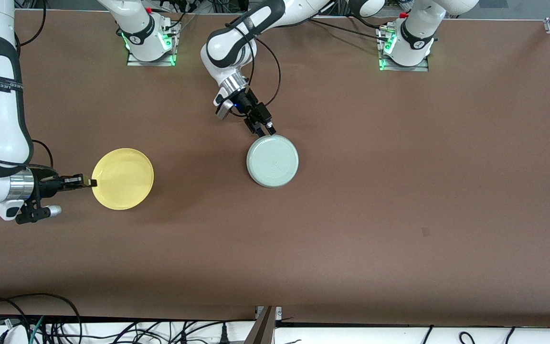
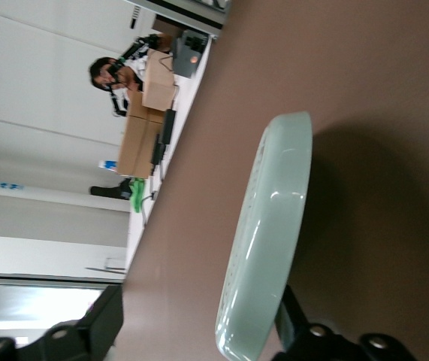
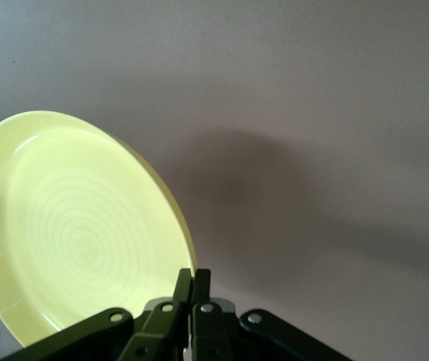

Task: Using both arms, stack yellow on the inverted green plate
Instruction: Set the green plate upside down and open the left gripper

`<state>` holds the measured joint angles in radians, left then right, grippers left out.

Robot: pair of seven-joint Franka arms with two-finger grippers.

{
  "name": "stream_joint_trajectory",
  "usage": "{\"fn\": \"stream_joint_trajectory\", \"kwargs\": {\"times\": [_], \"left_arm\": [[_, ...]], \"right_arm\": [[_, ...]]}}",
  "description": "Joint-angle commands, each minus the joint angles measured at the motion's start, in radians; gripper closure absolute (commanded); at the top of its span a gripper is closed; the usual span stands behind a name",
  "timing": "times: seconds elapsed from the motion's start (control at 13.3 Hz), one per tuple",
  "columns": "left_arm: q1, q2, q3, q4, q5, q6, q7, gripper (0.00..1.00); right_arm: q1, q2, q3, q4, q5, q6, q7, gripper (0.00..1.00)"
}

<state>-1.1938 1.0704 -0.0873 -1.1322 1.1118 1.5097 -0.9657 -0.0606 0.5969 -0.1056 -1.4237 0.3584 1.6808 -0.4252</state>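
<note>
Plates: two, one yellow, one green, same round shallow form, well apart above the table.
Yellow plate (image 1: 122, 178): bright, plain, glossy; faint concentric rings inside; low raised rim; hollow side up. It is toward the right arm's end of the table, its rim pinched at the edge.
Green plate (image 1: 272, 160): pale mint, smooth and shiny, turned upside down, flat underside up with faint rings. It is above the table near the middle.
Arms: two, white with black joints and silver wrists.
Right gripper (image 1: 92, 182): black fingers closed tight on the yellow plate's rim; in the right wrist view the fingers (image 3: 182, 289) clamp the edge.
Left gripper (image 1: 264, 128): at the green plate's rim on the side toward the robots' bases, fingers spread wide on either side of the rim, not clamping it.
Table (image 1: 399, 191): one, brown, matte, flat.
</note>
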Motion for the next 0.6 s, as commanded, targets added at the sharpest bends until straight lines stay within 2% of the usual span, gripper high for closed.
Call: {"fn": "stream_joint_trajectory", "kwargs": {"times": [0.0, 0.3, 0.53], "left_arm": [[0.013, -0.012, -0.005, 0.037, -0.107, 0.055, 0.005, 0.0], [0.055, -0.038, -0.005, 0.069, -0.207, 0.206, -0.056, 0.0], [0.112, -0.061, -0.006, 0.068, -0.276, 0.346, -0.094, 0.0]], "right_arm": [[-0.005, -0.009, 0.007, 0.006, 0.013, -0.027, -0.02, 1.0], [0.01, -0.008, 0.017, 0.002, 0.016, -0.049, -0.017, 1.0], [0.063, 0.0, 0.018, -0.01, 0.008, -0.035, 0.0, 1.0]]}}
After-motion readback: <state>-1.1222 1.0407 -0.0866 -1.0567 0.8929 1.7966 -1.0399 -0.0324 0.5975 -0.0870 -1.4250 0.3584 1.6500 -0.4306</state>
